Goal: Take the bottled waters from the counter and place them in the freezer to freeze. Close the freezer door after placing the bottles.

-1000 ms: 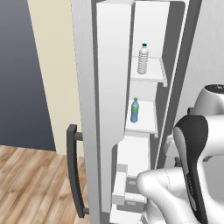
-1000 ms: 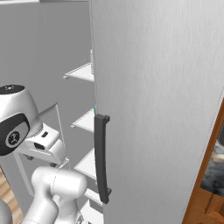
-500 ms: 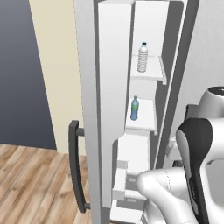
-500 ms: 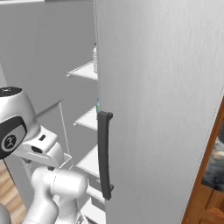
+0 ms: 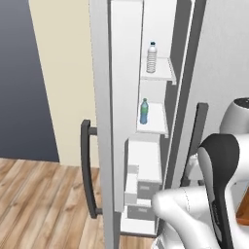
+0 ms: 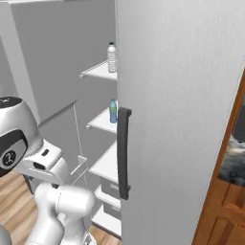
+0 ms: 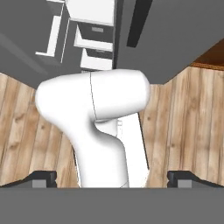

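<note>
**Both bottles shelved, the freezer door is left to close**

My gripper (image 7: 112,177) points down at the wooden floor (image 7: 26,127), its two tips set wide apart and holding nothing. Both bottled waters stand inside the freezer (image 5: 158,160): the ribbed blue-capped bottle (image 5: 151,57) on the upper shelf, the blue green-capped bottle (image 5: 144,111) on the shelf below. The freezer door (image 5: 103,121) is open. It is a stiff and, I think, heavy panel, so I would push its flat front or take its dark bar handle (image 5: 87,168). The gap between the two doors is narrow, and my arm is near it.

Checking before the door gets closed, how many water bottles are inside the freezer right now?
2: the blue-capped bottle on the upper shelf, the green-capped bottle on the shelf below. None seems hidden.
</note>
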Controlling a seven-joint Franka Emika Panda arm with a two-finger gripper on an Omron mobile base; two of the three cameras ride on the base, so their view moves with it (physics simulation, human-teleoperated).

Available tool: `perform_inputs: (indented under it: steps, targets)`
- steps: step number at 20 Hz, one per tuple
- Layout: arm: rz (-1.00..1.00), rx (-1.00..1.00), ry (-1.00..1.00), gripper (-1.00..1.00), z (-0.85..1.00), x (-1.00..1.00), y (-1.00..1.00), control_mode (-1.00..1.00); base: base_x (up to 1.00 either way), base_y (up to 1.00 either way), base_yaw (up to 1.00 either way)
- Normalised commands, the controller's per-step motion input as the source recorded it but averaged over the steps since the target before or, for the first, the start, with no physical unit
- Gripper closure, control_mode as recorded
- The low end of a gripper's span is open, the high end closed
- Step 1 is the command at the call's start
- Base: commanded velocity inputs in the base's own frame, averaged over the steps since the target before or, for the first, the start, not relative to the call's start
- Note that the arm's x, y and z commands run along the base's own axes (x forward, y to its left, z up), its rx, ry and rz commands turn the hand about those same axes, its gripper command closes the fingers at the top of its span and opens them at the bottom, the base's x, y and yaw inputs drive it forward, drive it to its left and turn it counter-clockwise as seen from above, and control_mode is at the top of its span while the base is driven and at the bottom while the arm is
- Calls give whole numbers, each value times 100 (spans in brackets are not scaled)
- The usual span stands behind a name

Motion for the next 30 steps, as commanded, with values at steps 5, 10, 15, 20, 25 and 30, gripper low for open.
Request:
perform_inputs:
  steps: [5,10,15,20,25,30]
  targets:
    - [0,0,0,-100,0,0,0,100,-25,18,-28]
    - [0,0,0,-100,0,0,0,100,-44,21,-30]
    - [0,0,0,-100,0,0,0,100,-38,24,-28]
    - [0,0,0,-100,0,0,0,100,-20,37,-17]
    - [0,0,0,-100,0,0,0,100,-11,43,-18]
    - [0,0,0,-100,0,0,0,100,-17,50,-12]
